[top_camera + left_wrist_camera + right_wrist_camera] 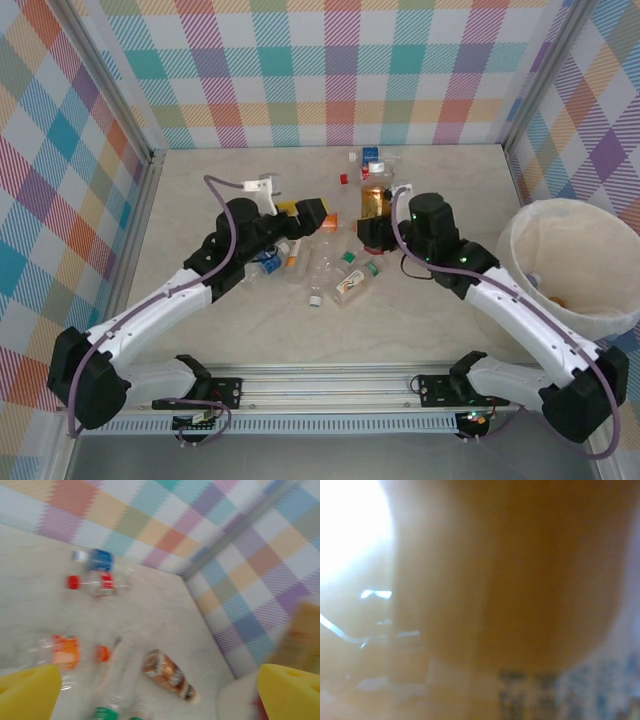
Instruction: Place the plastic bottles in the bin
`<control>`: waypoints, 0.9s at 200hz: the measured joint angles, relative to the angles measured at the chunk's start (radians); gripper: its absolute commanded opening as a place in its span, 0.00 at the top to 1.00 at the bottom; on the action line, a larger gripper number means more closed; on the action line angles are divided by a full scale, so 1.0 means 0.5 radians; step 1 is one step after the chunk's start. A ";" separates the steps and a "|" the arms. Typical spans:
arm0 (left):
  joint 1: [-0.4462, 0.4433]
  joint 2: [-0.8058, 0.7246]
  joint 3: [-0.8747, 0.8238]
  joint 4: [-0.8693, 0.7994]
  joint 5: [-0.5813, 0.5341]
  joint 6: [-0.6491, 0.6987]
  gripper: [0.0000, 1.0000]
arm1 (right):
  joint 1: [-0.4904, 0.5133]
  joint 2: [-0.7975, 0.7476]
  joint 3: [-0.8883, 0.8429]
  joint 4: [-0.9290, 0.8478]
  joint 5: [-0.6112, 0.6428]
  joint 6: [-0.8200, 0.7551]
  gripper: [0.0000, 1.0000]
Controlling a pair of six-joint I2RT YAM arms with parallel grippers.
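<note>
On the beige counter (400, 330) the plastic bottles (340, 270) cluster at centre, the bin (520, 250) stands at 3 o'clock within right-arm reach, the left end effector (159, 672) is spread to admit a bottle, and the right end effector (375, 232) crowds an amber bottle (375, 200), closure indeterminate.

bench: pale beige marbled-stone-look bench (400, 330) | walls: pastel plaid-patterned walls (340, 70) on three sides | near edge: ribbed silver aluminium rail (330, 385)
</note>
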 measured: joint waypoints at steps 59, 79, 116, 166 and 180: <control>0.231 -0.253 -0.275 -0.349 -0.487 -0.234 0.00 | -0.230 -0.314 0.137 -0.111 0.542 -0.388 0.40; 0.289 -0.308 -0.343 -0.375 -0.504 -0.294 0.00 | -0.441 -0.355 0.159 -0.143 0.613 -0.433 0.40; 0.361 -0.326 -0.363 -0.397 -0.481 -0.344 0.00 | -0.757 -0.414 0.250 -0.171 0.726 -0.507 0.39; 0.515 -0.266 -0.362 -0.391 -0.330 -0.417 0.00 | -1.126 -0.485 0.201 -0.224 0.942 -0.486 0.39; 0.545 -0.227 -0.356 -0.392 -0.288 -0.418 0.00 | -1.220 -0.500 0.170 -0.262 1.006 -0.472 0.38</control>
